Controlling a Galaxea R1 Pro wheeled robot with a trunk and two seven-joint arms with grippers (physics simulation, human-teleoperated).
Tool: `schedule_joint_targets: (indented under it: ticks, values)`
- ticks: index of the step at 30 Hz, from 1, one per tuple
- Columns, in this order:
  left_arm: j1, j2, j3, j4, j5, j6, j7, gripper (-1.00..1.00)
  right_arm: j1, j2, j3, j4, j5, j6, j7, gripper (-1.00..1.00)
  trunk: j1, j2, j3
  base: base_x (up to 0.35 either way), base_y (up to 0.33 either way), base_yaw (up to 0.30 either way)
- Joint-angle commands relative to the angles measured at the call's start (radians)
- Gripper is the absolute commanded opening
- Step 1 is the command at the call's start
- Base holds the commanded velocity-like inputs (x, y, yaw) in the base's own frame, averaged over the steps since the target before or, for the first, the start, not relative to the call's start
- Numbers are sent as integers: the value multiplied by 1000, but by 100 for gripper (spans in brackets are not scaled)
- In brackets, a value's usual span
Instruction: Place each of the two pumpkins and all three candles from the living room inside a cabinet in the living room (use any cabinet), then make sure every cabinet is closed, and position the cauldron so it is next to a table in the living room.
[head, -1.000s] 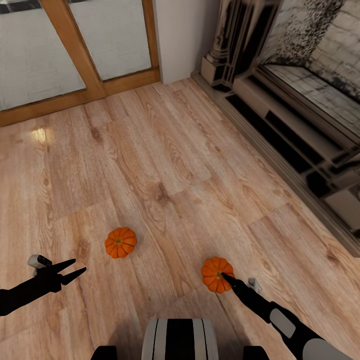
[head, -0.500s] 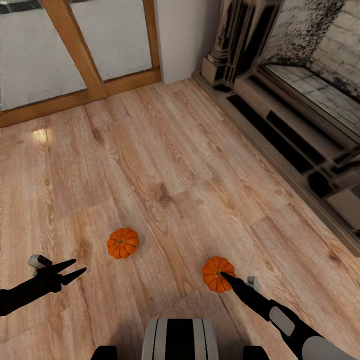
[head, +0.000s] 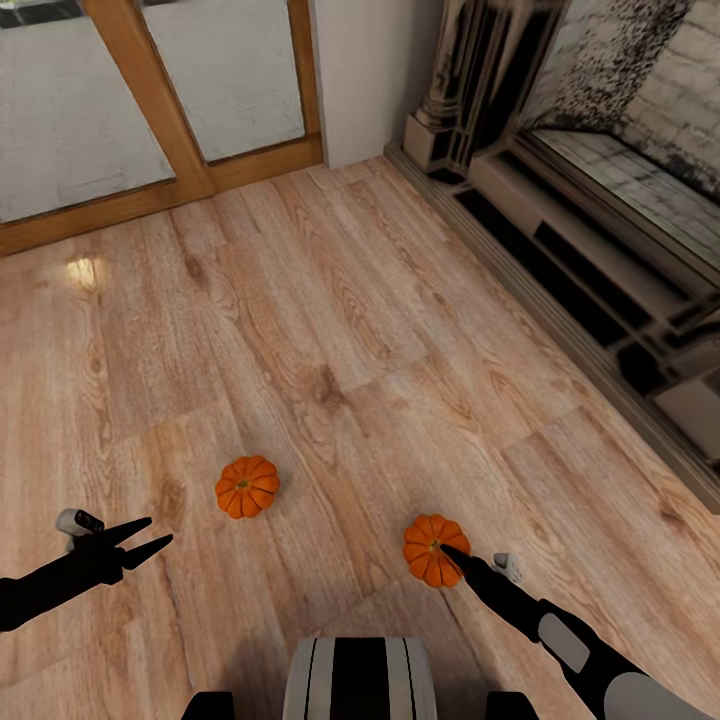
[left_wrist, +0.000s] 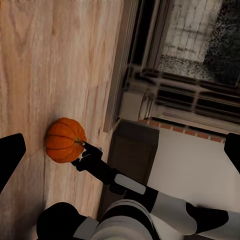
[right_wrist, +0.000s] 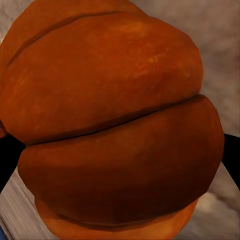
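Two orange ribbed pumpkins lie on the wood floor. One pumpkin (head: 247, 487) sits free at the lower left. My left gripper (head: 160, 533) hangs open a short way to its left, holding nothing. The other pumpkin (head: 430, 548) (left_wrist: 64, 140) (right_wrist: 115, 115) lies at the lower right. My right gripper (head: 447, 551) reaches its top by the stem. In the right wrist view its dark fingers (right_wrist: 9, 155) stand spread on either side of this pumpkin, so it is closed on it. A dark-brown boxy unit (left_wrist: 131, 160) stands by the wall; I cannot tell whether it is the cabinet.
A fireplace surround (head: 470, 90) and a low pale ledge (head: 590, 260) run along the right wall. Glass doors with a wooden frame (head: 150, 110) close the far side. My own base (head: 360, 680) is at the near edge. Open floor lies ahead.
The whole head view has shifted very slightly, so the camera moved. Both arms and both pumpkins stand as they did.
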Motion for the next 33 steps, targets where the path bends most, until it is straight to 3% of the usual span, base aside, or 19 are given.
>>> schedule_joint_targets:
  ticks: [1, 8, 13, 17, 28, 31, 33]
  values:
    - [0, 0, -1, 0, 1, 11, -3, 100, 0, -1, 2, 3, -2, 3, -10, -100, 0, 0, -1, 0, 0, 0]
    - [0, 0, -1, 0, 1, 11, -3, 100, 0, -1, 2, 3, -2, 3, -10, -100, 0, 0, -1, 0, 0, 0]
    - [-1, 0, -1, 0, 1, 11, -3, 100, 0, -1, 2, 3, -2, 3, -10, -100, -2, 1, 19, 0, 0, 0]
    - [0, 0, -1, 0, 2, 11, -3, 100, 0, -1, 2, 3, -3, 3, -10, -100, -2, 1, 19, 0, 0, 0]
    - [0, 1, 1, -2, 1, 11, -3, 100, -1, -1, 2, -29, -1, 13, -1, -100, -7, 4, 61, 0, 0, 0]
    - [0, 1, 1, -1, -2, 11, -3, 100, -2, -1, 2, -77, -1, 48, -2, -100, -8, 4, 73, 0, 0, 0]
    - [0, 1, 2, 1, -7, 11, -3, 100, -2, -1, 2, -127, -1, 117, -3, -100, -9, 5, 81, 0, 0, 0]
